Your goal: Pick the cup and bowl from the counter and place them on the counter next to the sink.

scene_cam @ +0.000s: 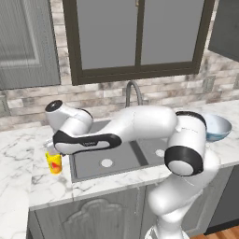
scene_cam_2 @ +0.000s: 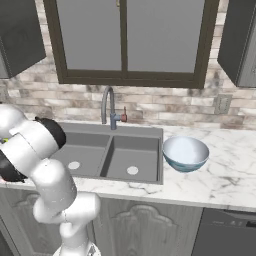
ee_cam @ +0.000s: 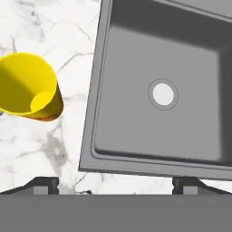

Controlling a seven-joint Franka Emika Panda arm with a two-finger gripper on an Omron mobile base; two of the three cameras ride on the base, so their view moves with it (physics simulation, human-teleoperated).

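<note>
Cup (scene_cam: 55,162) upright on worktop (scene_cam: 28,154) just left of sink (scene_cam: 116,156) | end effector (ee_cam: 115,183) above, fingers wide apart, empty | bowl (scene_cam_2: 185,153) right of sink | cup likely light, rigid, smooth; take across tapered wall.

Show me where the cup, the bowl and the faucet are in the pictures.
cup (ee_cam: 27,84), hand view, on its yellow inside wall.
bowl (scene_cam_2: 185,150), right base view, on its pale inside.
faucet (scene_cam_2: 105,102), right base view, on its curved metal neck.
</note>
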